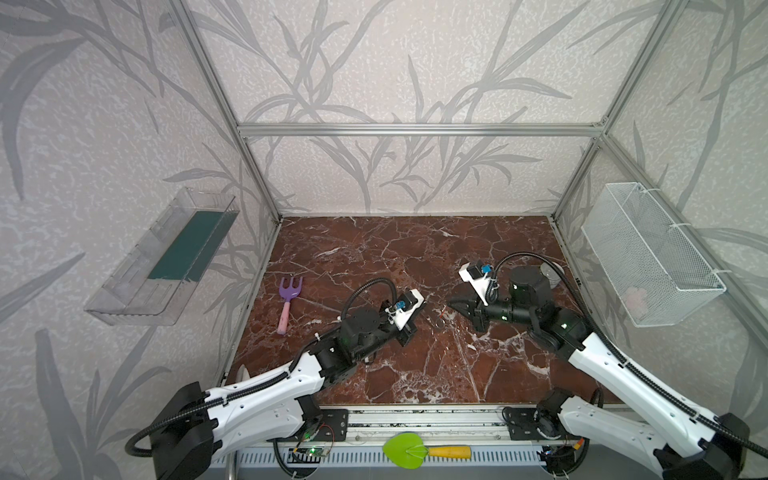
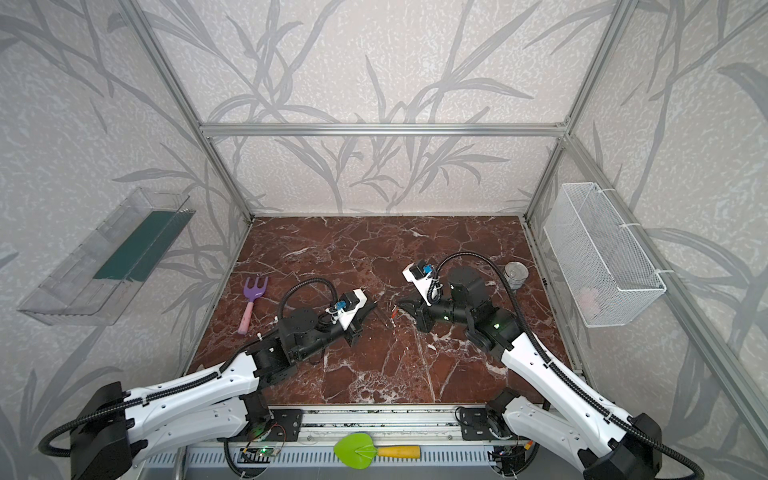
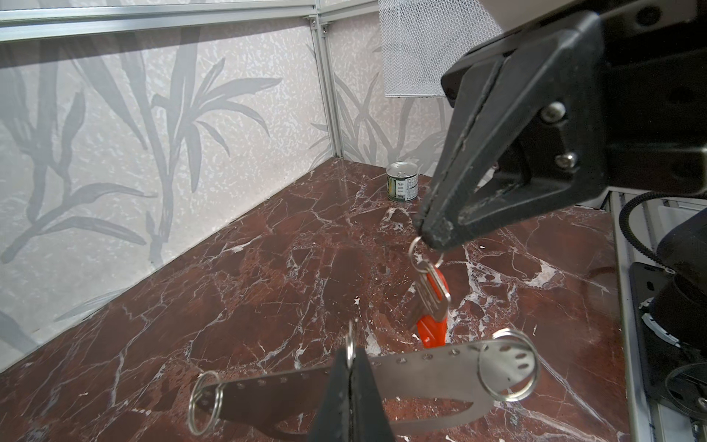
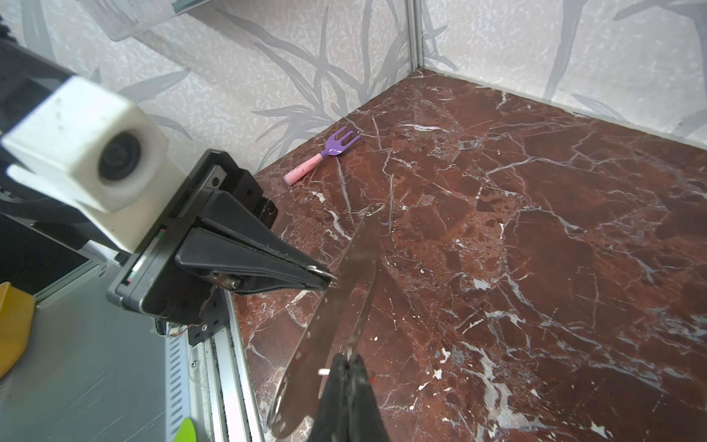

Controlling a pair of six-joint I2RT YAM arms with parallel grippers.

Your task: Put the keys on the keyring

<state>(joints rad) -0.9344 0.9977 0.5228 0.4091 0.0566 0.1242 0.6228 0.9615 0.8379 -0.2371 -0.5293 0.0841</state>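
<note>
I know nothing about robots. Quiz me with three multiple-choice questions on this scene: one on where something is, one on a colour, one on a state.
1. Where does the purple rake lie?
A) in the mesh basket
B) on the marble table, near its left edge
C) on the clear shelf

2. What colour is the tag on the keys?
A) blue
B) green
C) red

3. How are the keys placed?
A) flat on the table
B) dangling from the shut right hand
C) lying in the mesh basket

Answers:
1 B, it rests on bare marble.
2 C, red shows below the silver key.
3 B, they hang from that hand's tips, close by the keyring that the left hand grips.
</note>
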